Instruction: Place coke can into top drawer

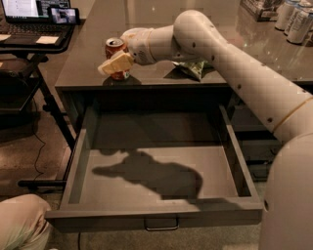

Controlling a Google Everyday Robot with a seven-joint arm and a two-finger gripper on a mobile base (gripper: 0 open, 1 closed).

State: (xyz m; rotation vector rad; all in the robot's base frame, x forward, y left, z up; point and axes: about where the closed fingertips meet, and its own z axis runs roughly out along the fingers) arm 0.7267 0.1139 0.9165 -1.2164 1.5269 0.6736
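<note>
The coke can [114, 47], orange-red with a silver top, stands upright near the front left of the dark counter [161, 19]. My gripper [112, 63] is at the can, reaching in from the right, and its cream tip covers the can's front. The can still rests on the counter. The top drawer [151, 213] is pulled fully open below the counter, wide and shallow, with nothing inside and a small metal handle on its front. My arm's shadow falls on the drawer floor.
A crumpled green bag [196, 70] lies on the counter behind my wrist. Pale cans [295, 19] stand at the far right. A laptop on a stand [29, 12] is at the left. A person's knee [22, 222] is at the lower left.
</note>
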